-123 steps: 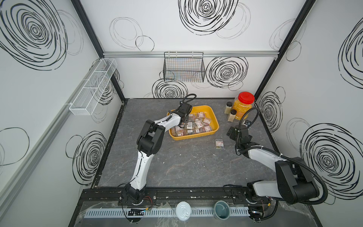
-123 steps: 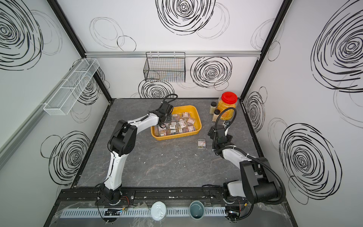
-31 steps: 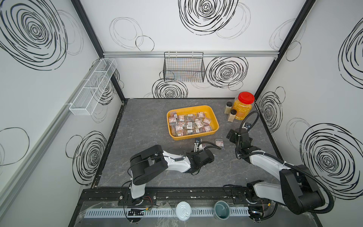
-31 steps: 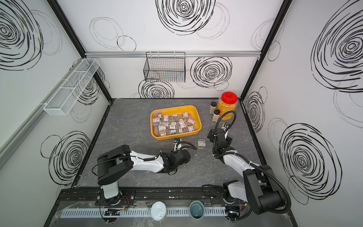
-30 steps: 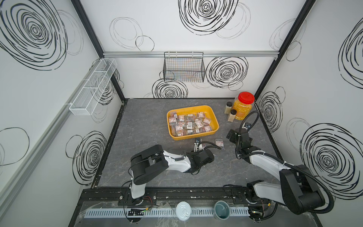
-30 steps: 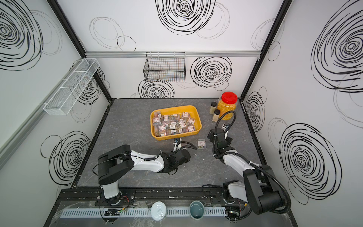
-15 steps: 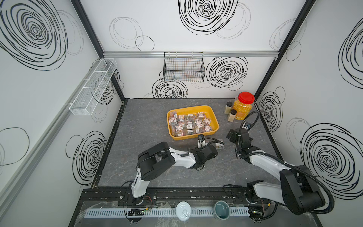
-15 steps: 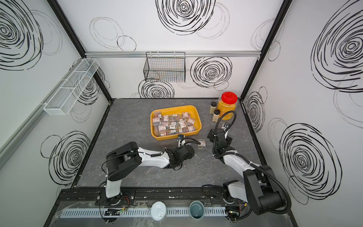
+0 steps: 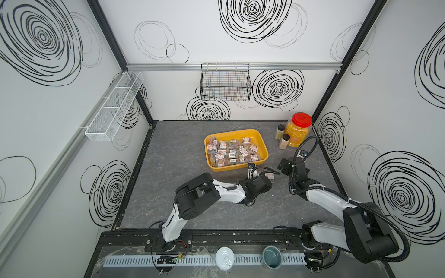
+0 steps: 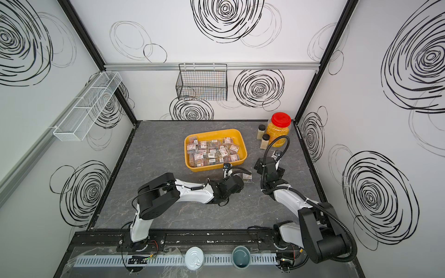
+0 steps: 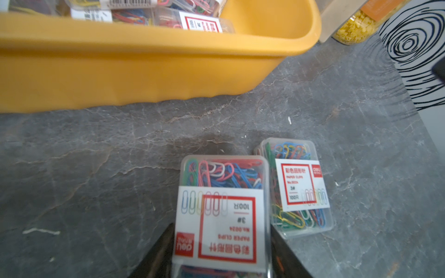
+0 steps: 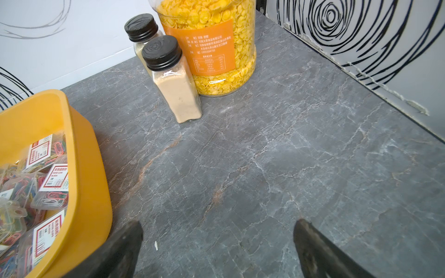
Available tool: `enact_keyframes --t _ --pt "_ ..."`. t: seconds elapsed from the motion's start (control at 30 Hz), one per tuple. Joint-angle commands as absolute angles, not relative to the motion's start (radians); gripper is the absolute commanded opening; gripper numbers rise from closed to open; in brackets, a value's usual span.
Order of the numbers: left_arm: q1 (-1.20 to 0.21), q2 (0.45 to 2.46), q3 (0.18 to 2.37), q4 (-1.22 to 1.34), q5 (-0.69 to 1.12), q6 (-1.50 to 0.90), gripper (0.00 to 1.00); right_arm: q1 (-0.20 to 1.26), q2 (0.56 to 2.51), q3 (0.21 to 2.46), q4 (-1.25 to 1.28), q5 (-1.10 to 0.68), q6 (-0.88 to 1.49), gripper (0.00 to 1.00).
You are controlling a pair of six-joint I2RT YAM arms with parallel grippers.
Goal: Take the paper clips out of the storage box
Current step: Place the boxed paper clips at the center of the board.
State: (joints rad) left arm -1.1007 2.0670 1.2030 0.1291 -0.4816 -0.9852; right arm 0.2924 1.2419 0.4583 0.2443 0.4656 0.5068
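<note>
The yellow-orange storage box (image 9: 231,167) (image 10: 212,169) sits at the back middle of the grey table, with several clear cases of paper clips (image 9: 232,150) lying in it. My left gripper (image 11: 221,250) is shut on one case of paper clips (image 11: 221,209), held low just in front of the box wall (image 11: 144,67). Right beside it another case (image 11: 298,187) (image 9: 271,177) lies flat on the table. In the top views the left gripper (image 9: 266,180) hides the held case. My right gripper (image 12: 218,240) (image 9: 287,166) stands open and empty over bare table, right of the box.
A red-lidded jar of yellow kernels (image 9: 298,130) (image 12: 207,48) and two black-capped bottles (image 12: 173,79) stand at the back right. A black wire basket (image 9: 225,83) and a white mesh rack (image 9: 115,106) hang on the walls. Two tins (image 9: 224,258) sit at the front rail.
My left arm, earlier over the box, has carried the case from the front middle back and to the right, up beside the case lying on the table. The right arm has stayed still.
</note>
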Motion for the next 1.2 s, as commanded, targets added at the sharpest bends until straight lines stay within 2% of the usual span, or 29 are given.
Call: enact_keyframes --t 0.0,0.5,1.17 --pt "-1.088 2.086 1.232 0.147 -0.467 -1.003 0.40 0.297 1.231 0.463 0.263 0.476 0.501 1.00" --pt "-1.097 2.100 1.268 0.152 -0.438 -0.989 0.51 0.297 1.227 0.458 0.264 0.474 0.500 1.00" --pt "-1.097 2.062 1.225 0.220 -0.383 -0.996 0.73 0.296 1.226 0.457 0.265 0.474 0.500 1.00"
